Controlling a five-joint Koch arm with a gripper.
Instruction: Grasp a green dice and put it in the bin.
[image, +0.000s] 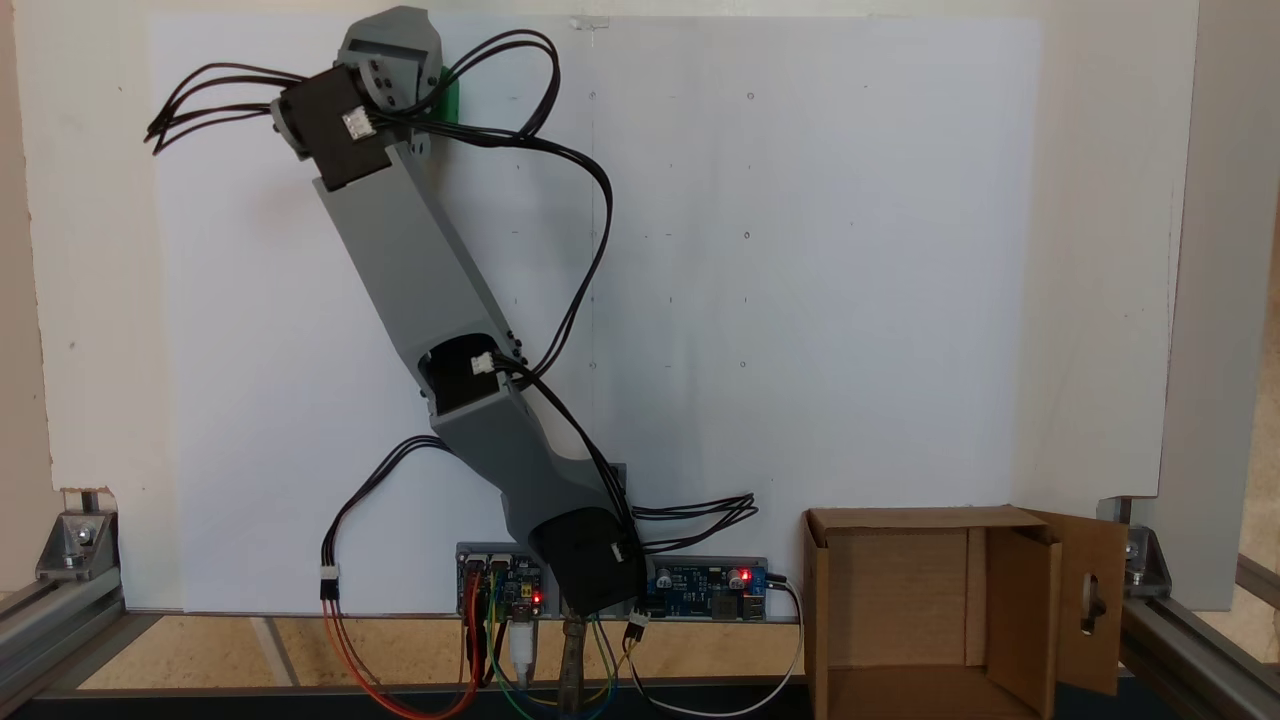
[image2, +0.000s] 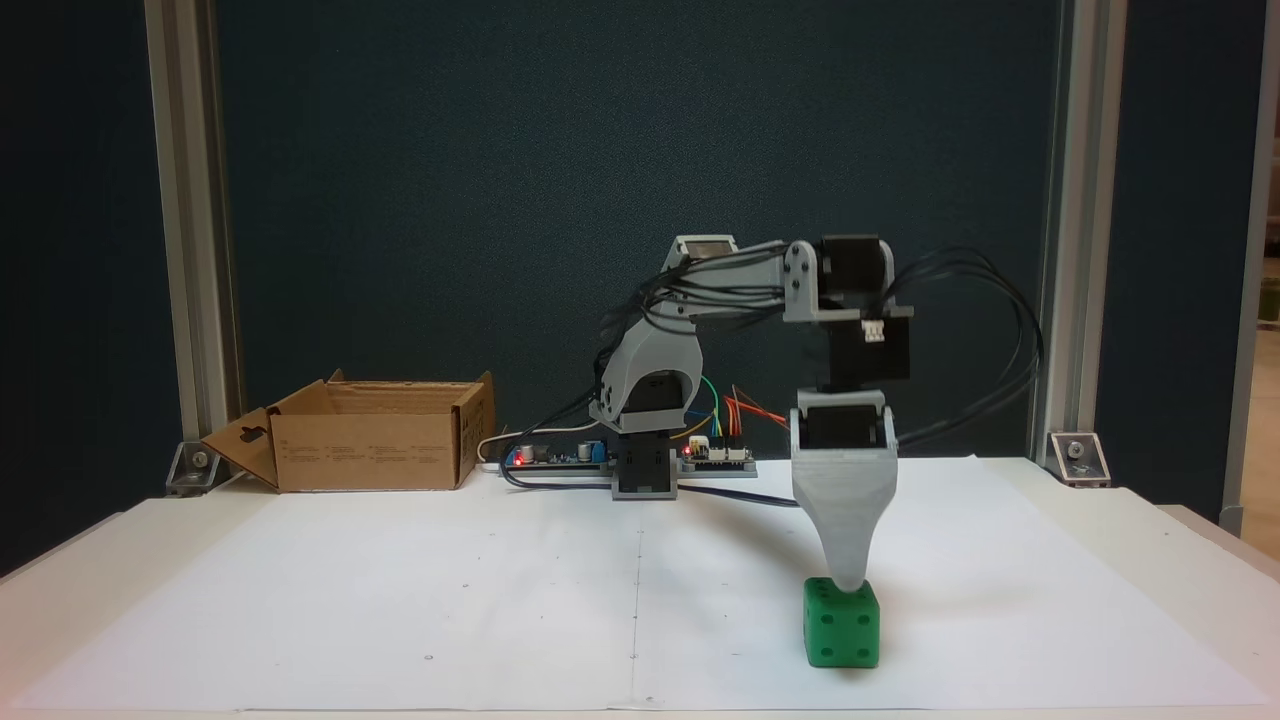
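Note:
The green dice (image2: 842, 625) stands on the white paper near the front of the table, right of centre. My gripper (image2: 848, 583) points straight down with its grey tip touching the dice's top. Its two jaws line up one behind the other, so open or shut does not show. From above, a sliver of the green dice (image: 451, 100) peeks out beside the wrist at the upper left. The bin (image2: 370, 465), a brown cardboard box with open flaps, sits at the back left. In a fixed view the bin (image: 900, 590) lies at the lower right, far from the dice.
Circuit boards (image2: 700, 455) with lit red LEDs and coloured wires sit at the arm's base (image2: 645, 470). Black cables (image2: 1000, 330) loop out beside the wrist. Aluminium posts (image2: 185, 250) and corner brackets (image2: 1075, 455) frame the table. White paper (image2: 400, 600) covers the surface.

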